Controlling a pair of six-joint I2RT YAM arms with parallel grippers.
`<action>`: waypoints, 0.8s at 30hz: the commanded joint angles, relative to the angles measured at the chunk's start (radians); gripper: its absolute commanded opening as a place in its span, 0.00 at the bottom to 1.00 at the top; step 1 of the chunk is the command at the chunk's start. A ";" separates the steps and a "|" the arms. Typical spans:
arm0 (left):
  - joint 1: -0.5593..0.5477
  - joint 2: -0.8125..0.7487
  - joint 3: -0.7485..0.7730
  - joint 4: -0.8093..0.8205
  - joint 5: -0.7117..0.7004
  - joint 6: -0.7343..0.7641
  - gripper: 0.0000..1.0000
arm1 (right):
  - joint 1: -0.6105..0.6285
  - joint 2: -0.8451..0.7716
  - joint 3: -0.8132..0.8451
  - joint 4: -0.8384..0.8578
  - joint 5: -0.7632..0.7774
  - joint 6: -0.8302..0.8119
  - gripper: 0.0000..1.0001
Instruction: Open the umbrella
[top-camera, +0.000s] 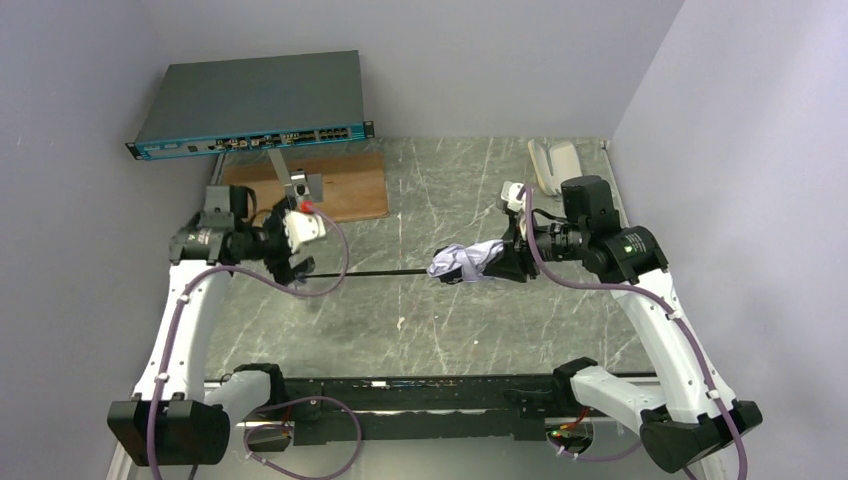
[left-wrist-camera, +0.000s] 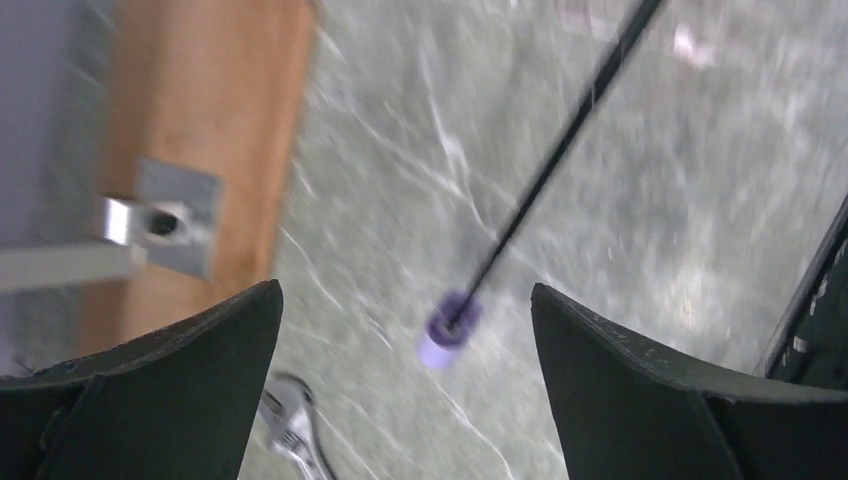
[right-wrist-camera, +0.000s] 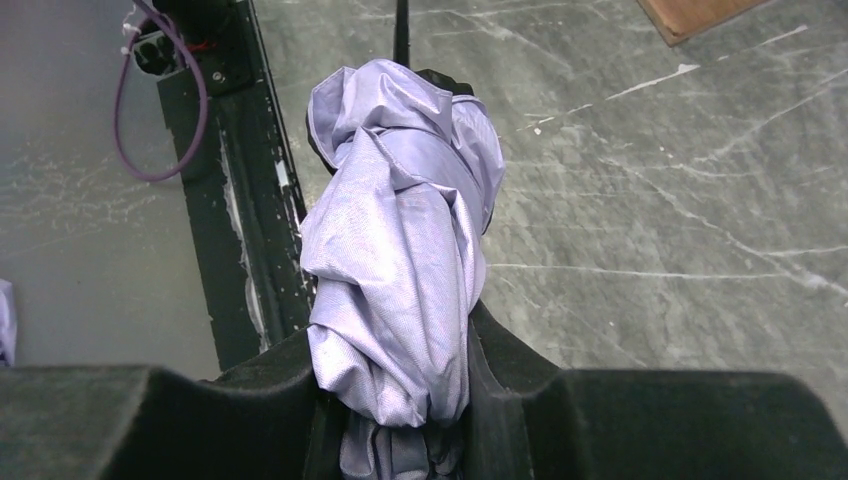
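The umbrella (top-camera: 465, 262) is seen at the centre of the overhead frame. Its canopy (right-wrist-camera: 400, 250) is a crumpled pale bundle, and its shaft (top-camera: 370, 272) is stretched leftward as a thin black line. The bundle is grasped by the right gripper (right-wrist-camera: 400, 345). In the right wrist view the cloth is pinched between the two dark fingers (right-wrist-camera: 520, 370) at the bottom of the frame and rises toward the top centre.

The left gripper (left-wrist-camera: 405, 295) is released, its fingers (left-wrist-camera: 180, 380) spread wide in the lower corners of the left wrist frame. The handle (left-wrist-camera: 447, 330) is seen between them, touched by neither, with the shaft running off to the upper right. A wooden board (left-wrist-camera: 200, 150) with a metal bracket (left-wrist-camera: 165, 225) is shown at the left of that frame. A blurred metal tool (left-wrist-camera: 290, 430) is shown at its bottom edge. A switch box (top-camera: 255, 100) is seen at the upper left of the overhead frame, beyond the board.
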 joint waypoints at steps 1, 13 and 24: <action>-0.003 -0.002 0.193 -0.029 0.322 -0.202 1.00 | -0.001 -0.005 -0.032 0.152 -0.056 0.111 0.00; -0.003 -0.202 0.296 0.442 0.312 -0.856 1.00 | -0.001 0.011 -0.120 0.454 -0.141 0.408 0.00; -0.002 -0.324 0.329 0.496 0.417 -0.919 1.00 | -0.002 -0.058 -0.121 0.899 -0.207 0.731 0.00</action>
